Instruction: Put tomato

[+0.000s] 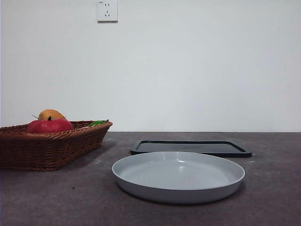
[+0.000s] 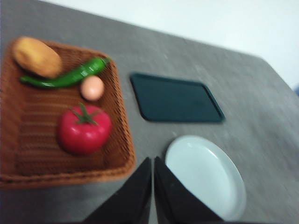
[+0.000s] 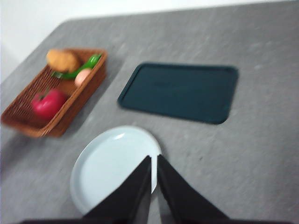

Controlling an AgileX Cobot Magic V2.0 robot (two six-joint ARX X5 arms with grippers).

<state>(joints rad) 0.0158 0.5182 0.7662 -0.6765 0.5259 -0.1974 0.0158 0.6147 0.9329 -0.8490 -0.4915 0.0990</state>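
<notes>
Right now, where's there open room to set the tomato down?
The pale plate holds nothing, and so does the dark tray beyond it. Bare tabletop lies past the plate and tray, away from the wicker basket. The basket is crowded: tomato, green pepper, egg, orange-yellow fruit.

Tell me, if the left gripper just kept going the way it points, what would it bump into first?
Probably the bare table: the left gripper, shut, points at the gap between the wicker basket and the pale plate. The dark tray lies beyond. Depth is unclear.
</notes>
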